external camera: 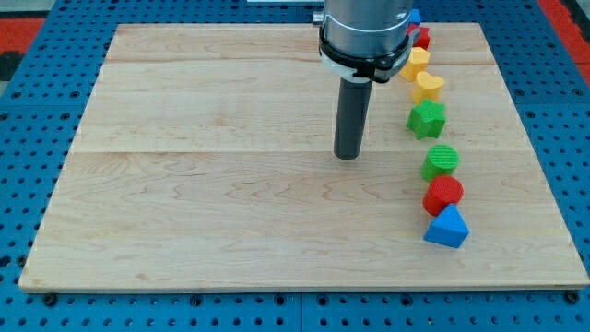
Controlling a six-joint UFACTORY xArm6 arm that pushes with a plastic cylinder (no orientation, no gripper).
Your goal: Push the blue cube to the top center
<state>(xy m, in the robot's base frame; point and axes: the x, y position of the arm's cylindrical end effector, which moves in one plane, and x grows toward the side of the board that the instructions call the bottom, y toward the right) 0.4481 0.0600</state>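
My tip (348, 157) rests on the wooden board (221, 184) a little right of its middle. Several blocks form a curved column on the view's right. At the column's top a blue block (415, 16) peeks out from behind the arm; only a corner shows, so I cannot make out its shape. It lies far above and to the right of my tip. A blue triangular block (447, 228) sits at the column's bottom, below and right of my tip. My tip touches no block.
Between the two blue blocks, from top down: a red block (423, 38), a yellow block (417, 63), a yellow heart (430, 87), a green star (427, 120), a green cylinder (442, 160), a red cylinder (443, 194). The arm's body (366, 32) covers the board's top edge right of its centre.
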